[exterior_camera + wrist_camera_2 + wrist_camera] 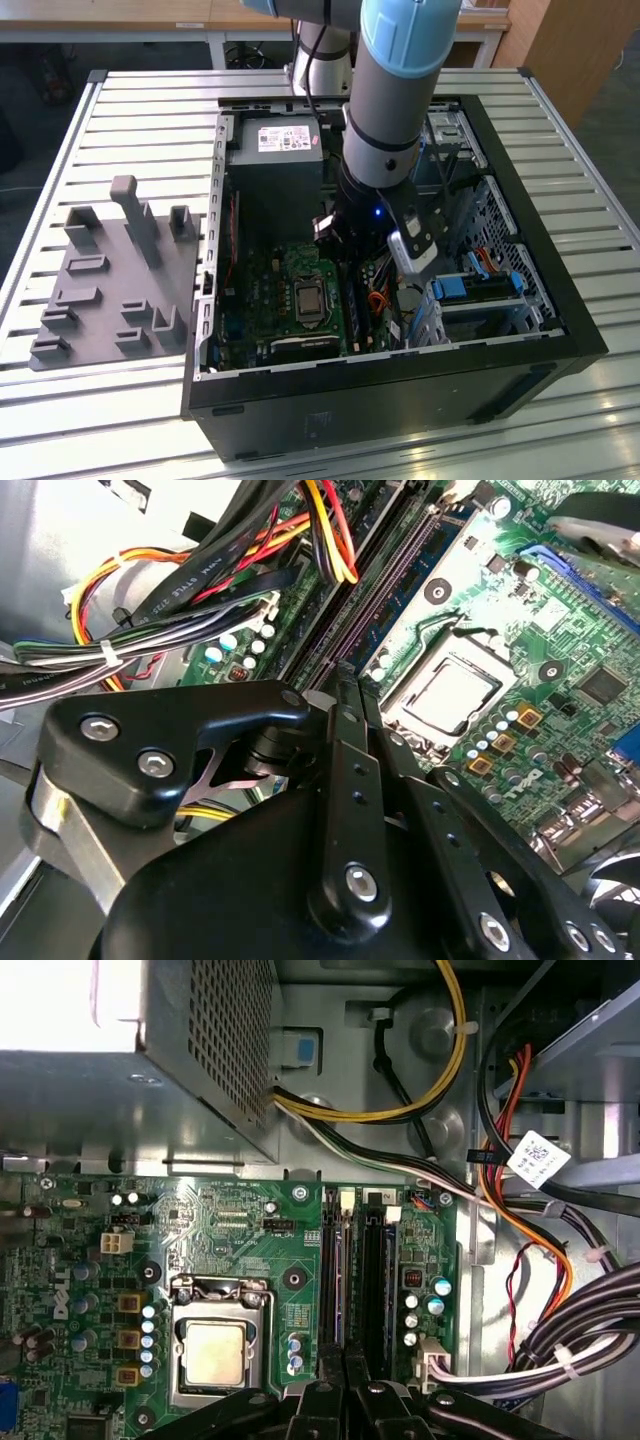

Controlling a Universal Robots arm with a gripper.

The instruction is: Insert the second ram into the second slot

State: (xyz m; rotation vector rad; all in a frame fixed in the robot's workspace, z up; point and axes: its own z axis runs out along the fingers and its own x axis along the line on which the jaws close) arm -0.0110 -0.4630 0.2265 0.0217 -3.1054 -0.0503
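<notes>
1. The gripper point(345, 695) point(345, 1360) hangs low inside an open computer case point(572, 318). Its fingers stand narrow, pressed close together with hardly a gap. I cannot tell whether anything thin is pinched between them.
2. Just past the fingertips run 4 long memory slots point(330, 1270), side by side on the green board point(240, 1220). In the first wrist view the fingertips sit over the near ends of these slots.
3. In the second wrist view a blue ram stick point(405, 565) with dark chips stands upright in the slot nearest the processor socket. I cannot tell whether the slot beside it is filled.
4. The processor socket point(215, 1350) point(450, 690), with its metal frame, lies next to the slots.
5. On the other side of the slots, bundles of black, yellow, red and orange cables point(540, 1250) point(150, 630) crowd the case wall.
6. Farther back sits the grey power supply point(150, 1070) point(275, 150).
7. The arm point(395, 90) reaches down into the case, which lies on a slatted metal table point(150, 110).
8. A grey holder plate point(110, 290) rests on the table at the exterior view's left, apart from the case.
</notes>
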